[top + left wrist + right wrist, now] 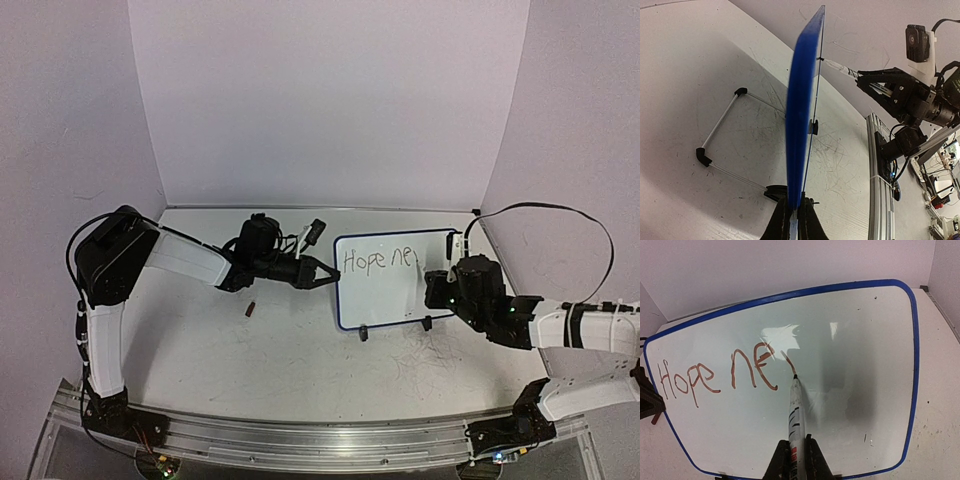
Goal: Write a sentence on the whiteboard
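Note:
The whiteboard (395, 280) with its blue frame stands upright right of centre; in the left wrist view it shows edge-on (802, 110), in the right wrist view face-on (850, 330). The sentence (378, 260) reads "Hope ne" plus one slanted stroke, in dark red-brown marker (715, 375). My left gripper (327, 272) is shut on the board's left edge (795, 212). My right gripper (437, 285) is shut on a white marker (796, 415), whose tip touches the board at the bottom end of the last stroke.
The board's white wire stand (722, 135) with black feet rests behind it. A small dark red marker cap (250, 309) lies on the table left of the board. The aluminium rail (300, 440) runs along the near edge.

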`<state>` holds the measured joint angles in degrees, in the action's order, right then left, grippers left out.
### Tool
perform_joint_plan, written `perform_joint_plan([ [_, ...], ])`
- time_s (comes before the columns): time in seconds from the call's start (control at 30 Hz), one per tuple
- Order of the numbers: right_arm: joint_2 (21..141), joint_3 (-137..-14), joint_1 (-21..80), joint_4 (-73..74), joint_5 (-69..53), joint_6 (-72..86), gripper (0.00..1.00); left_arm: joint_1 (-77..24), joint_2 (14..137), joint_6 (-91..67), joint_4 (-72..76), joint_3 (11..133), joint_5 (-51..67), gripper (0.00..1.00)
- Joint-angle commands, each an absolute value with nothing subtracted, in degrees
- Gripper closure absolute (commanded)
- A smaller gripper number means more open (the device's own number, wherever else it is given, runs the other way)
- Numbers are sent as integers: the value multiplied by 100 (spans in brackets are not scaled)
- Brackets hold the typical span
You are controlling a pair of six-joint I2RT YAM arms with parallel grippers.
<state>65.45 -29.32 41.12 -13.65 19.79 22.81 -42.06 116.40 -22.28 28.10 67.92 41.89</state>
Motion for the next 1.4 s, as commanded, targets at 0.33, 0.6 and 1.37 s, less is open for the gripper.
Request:
perform_joint_plan([
  [0.33, 6739, -3183, 4019, -1780, 2054, 2120, 100, -4192, 11585, -2166, 2824, 6910, 4254, 100],
  [0.6, 6767, -3286, 3864, -1805, 2218, 2046, 100, -4193, 11572, -2146, 2829, 6888, 4262, 100],
  [1.37, 6350, -2919, 3693, -1613, 1643, 2203, 100, -4193, 11570, -2136, 2817, 6897, 4252, 100],
])
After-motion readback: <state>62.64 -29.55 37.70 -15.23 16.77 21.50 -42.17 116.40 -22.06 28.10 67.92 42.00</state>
